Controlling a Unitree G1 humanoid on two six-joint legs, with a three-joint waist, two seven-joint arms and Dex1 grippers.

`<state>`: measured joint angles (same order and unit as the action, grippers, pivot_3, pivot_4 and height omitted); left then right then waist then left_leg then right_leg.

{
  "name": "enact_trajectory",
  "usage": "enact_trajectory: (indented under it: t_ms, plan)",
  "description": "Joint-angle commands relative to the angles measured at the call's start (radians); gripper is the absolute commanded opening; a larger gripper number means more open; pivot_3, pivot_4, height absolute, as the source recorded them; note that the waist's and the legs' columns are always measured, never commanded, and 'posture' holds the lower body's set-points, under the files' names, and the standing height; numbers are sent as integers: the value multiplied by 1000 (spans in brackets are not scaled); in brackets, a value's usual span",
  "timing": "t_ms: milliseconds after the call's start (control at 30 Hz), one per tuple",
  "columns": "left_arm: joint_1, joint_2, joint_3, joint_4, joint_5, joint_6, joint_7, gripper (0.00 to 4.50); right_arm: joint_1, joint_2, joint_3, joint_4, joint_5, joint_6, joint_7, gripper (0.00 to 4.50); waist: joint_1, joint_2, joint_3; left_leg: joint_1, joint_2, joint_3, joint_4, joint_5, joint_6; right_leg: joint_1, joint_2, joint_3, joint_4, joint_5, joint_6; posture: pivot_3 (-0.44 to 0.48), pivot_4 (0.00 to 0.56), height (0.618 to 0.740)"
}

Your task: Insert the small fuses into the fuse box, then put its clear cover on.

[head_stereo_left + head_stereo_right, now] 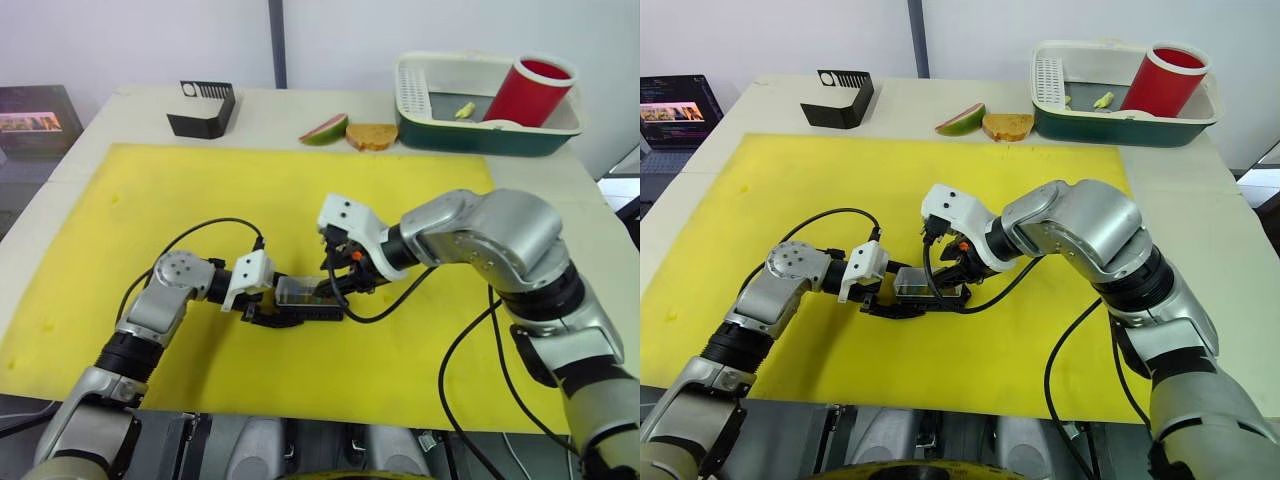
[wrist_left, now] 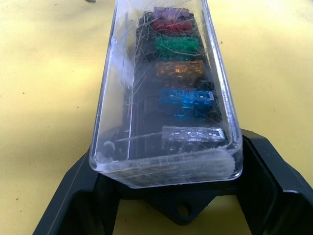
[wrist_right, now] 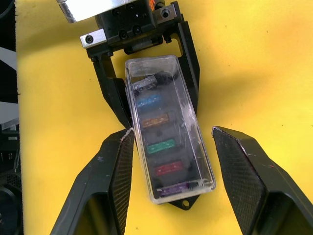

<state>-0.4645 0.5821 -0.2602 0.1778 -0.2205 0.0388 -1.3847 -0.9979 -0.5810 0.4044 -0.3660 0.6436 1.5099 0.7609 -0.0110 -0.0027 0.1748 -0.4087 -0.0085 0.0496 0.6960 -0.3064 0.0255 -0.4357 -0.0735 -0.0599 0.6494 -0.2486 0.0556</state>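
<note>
All six small fuses (image 3: 159,147) sit in the fuse box (image 3: 185,203), clear cover (image 3: 168,127) on, near the yellow mat's (image 1: 150,190) front-centre. Your left gripper (image 3: 146,73) clamps the box's end; your right gripper (image 3: 171,166) straddles it, spread, touching nothing. Confirm the cover is fully seated.

Clear cover (image 2: 166,147): transparent glossy plastic, heavily scuffed with fine scratches and a whitish haze along its lower edge; beneath it the small fuses (image 2: 178,73) look like translucent coloured plastic, seated in the matt black plastic fuse box (image 3: 183,203). Yellow mat (image 3: 264,63): matt, faintly grainy, with small dark specks. Right gripper (image 3: 171,161): fingers (image 3: 122,171) of black plastic with finely textured, cross-hatched inner pads; the left gripper (image 3: 146,63) at upper centre of the right wrist view is smooth satin black with a bright metal bracket (image 3: 90,10).
</note>
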Motion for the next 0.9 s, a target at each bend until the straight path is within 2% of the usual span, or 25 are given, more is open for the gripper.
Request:
enact_trajectory:
  t_ms: [33, 833, 900]
  plan:
    - [4, -10, -12, -12, 13, -1, 11, 2695, -1, -24, -11, -42, 13, -23, 11, 2714, 0, 0, 0, 0, 0, 0, 0, 0, 0, 0, 0, 0, 0, 0, 0, 0, 150, 740]
    - [12, -10, -10, -26, 16, 2, 20, 2695, 22, -7, 66, 35, -27, -109, 24, 2714, 0, 0, 0, 0, 0, 0, 0, 0, 0, 0, 0, 0, 0, 0, 0, 0, 150, 740]
    - [12, -11, -10, -26, 15, 3, 22, 2695, 22, -10, 68, 28, -29, -109, 29, 2168, 0, 0, 0, 0, 0, 0, 0, 0, 0, 0, 0, 0, 0, 0, 0, 0, 150, 740]
